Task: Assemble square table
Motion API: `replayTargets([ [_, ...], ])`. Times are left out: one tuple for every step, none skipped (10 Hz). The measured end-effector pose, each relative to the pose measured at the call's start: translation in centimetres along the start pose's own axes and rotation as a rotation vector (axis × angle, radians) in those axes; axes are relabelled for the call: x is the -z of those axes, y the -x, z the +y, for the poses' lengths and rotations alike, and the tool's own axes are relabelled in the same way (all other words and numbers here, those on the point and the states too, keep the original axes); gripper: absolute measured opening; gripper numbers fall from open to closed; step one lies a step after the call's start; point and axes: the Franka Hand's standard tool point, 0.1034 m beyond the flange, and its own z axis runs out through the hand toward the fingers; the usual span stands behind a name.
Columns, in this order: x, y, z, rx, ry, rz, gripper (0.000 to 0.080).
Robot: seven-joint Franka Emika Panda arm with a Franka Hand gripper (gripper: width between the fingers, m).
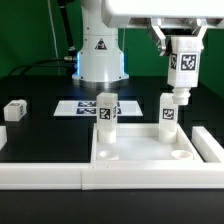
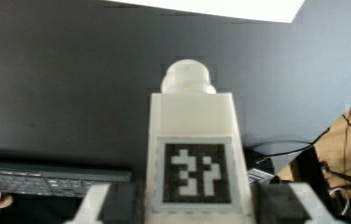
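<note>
Our gripper (image 1: 184, 52) squeezes a leg (image 1: 184, 68), peg down, so it can go in a hole. The square panel (image 1: 130, 150) lies below it, by the tabletop's near edge.

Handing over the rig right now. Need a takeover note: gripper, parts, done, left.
Gripper: shut on held leg, in the air, peg end down, above the right standing leg.
Panel: flat on the table; near sockets empty.
Done: right standing leg and left standing leg upright at the far corners; how tight they are, cannot tell.
Left: held leg, plus loose leg on the table at the exterior view's left.
</note>
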Motion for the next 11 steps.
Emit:
replayTargets([
  [-1.5, 1.7, -0.3, 0.0, -0.007, -0.066, 0.029],
  [-2.2, 1.9, -0.5, 0.012, -0.01, -0.075, 0.029],
  [-3.4, 2.8, -0.2, 0.037, -0.01, -0.098, 0.029],
  [-4.0, 2.5, -0.3, 0.045, -0.01, -0.088, 0.029],
  [-4.2, 2.2, -0.8, 0.043, -0.013, -0.078, 0.029],
  [-4.2, 1.8, -0.9, 0.039, -0.013, -0.075, 0.029],
  [-4.3, 1.5, -0.8, 0.039, -0.013, -0.076, 0.029],
  [-4.5, 1.3, -0.9, 0.04, -0.014, -0.076, 0.029],
  [-4.7, 1.3, -1.0, 0.047, -0.015, -0.078, 0.029],
  [-4.8, 1.4, -0.9, 0.059, -0.014, -0.08, 0.029],
  [-4.8, 1.4, -0.9, 0.068, -0.015, -0.079, 0.029],
])
